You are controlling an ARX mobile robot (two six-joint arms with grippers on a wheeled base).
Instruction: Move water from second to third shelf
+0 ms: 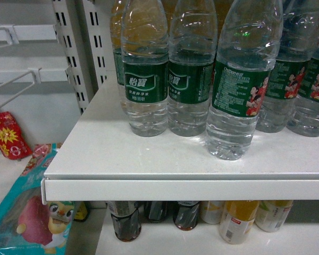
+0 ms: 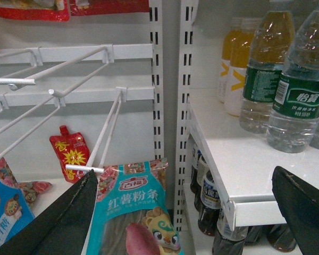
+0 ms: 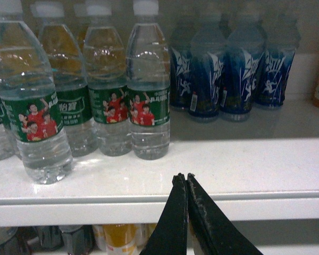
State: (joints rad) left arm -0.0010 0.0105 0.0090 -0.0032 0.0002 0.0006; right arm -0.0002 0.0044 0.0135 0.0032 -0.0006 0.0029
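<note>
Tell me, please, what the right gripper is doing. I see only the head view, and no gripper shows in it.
Observer: The right gripper has its jaws shut together and empty, just in front of the shelf edge.
Operator: Where is the nearest water from it?
Observer: In the right wrist view the front water bottle stands up and to the left of the jaws, well apart from them.
Operator: And the left gripper?
Observer: The left gripper has its jaws wide open with nothing between them, facing the slotted upright beside the shelf.
</note>
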